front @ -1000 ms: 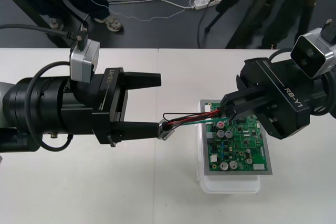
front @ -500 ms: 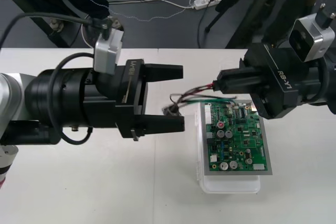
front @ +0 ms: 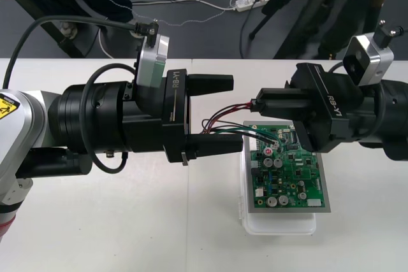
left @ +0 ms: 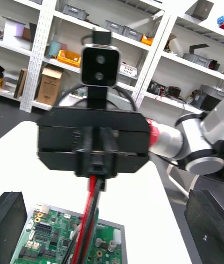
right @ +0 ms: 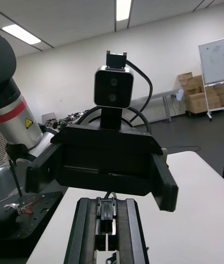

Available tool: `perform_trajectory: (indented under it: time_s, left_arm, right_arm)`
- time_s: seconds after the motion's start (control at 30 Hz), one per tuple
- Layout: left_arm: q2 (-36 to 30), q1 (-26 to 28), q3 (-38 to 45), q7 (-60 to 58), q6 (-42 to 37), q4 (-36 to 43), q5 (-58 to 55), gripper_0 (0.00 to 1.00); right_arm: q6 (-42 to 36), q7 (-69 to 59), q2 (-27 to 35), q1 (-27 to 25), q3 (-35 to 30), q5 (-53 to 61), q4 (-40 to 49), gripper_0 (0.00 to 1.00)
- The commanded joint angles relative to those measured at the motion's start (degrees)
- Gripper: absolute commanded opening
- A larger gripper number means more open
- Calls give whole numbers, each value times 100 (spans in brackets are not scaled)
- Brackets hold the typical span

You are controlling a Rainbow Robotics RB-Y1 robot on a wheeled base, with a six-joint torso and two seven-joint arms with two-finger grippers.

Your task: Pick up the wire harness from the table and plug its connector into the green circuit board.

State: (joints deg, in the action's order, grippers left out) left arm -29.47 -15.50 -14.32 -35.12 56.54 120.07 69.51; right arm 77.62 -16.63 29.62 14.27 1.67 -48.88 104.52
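Observation:
Over the far-left corner of the green circuit board (front: 290,170), my right gripper (front: 256,105) is shut on the harness's black plug (left: 95,170). The red, black and green wires (front: 223,116) trail leftward from it. They pass between the fingers of my left gripper (front: 236,113), which is open and faces the right one closely. The lower left finger (front: 217,146) hides the socket end. In the left wrist view, the red wires (left: 88,217) hang from the right gripper toward the board (left: 46,240). In the right wrist view, my right gripper (right: 107,236) shows its narrow fingers pressed together, with the left gripper's body just beyond.
The board sits on a white base (front: 280,224) right of the table's middle. Bare tabletop lies in front of and behind both arms. Cables and a power strip (front: 252,1) lie on the dark floor past the far edge.
My left arm has advanced to the right, and its open fingers now straddle the wires. My right gripper has come down and leftward again, holding the plug over the board's edge.

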Motion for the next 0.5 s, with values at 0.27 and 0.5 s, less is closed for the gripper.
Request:
perform_trajectory:
  time_s: [0.27, 0.5]
  left_arm:
    - [-138, -313, -89, 568, -310, 192, 72, 94]
    - [-129, -392, -194, 585, -380, 183, 116, 94]
  right_arm:
    - [-344, -33, -105, -354, -352, -227, 622, 0]
    - [-572, -33, -308, -354, -360, -455, 666, 0]
